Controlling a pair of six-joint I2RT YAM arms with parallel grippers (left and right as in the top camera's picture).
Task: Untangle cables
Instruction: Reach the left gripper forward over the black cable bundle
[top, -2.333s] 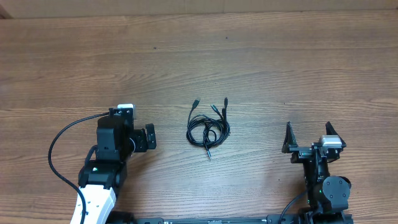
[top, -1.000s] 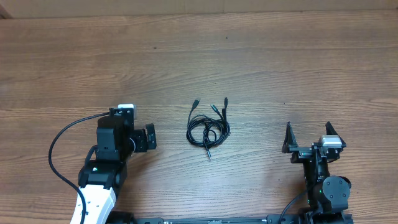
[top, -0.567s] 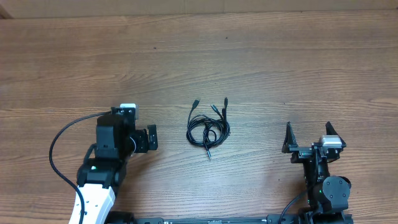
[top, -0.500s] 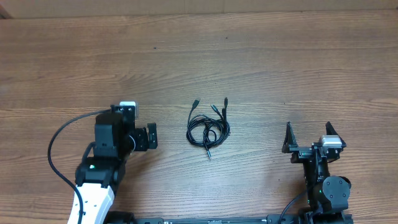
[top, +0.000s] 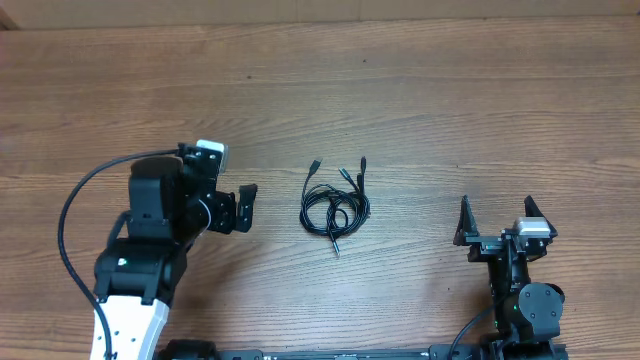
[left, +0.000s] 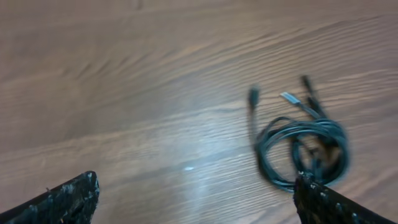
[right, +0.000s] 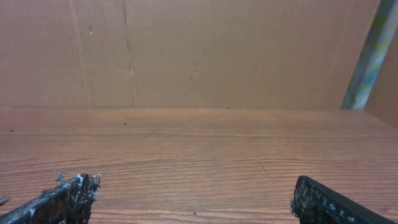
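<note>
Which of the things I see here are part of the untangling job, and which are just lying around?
Part of the job:
- the cables, a coiled black bundle mid-table
- the left arm and the right arm, jaws open, neither touching the bundle

Not part of it:
- the wooden table
- the thick black cord that feeds the left arm
</note>
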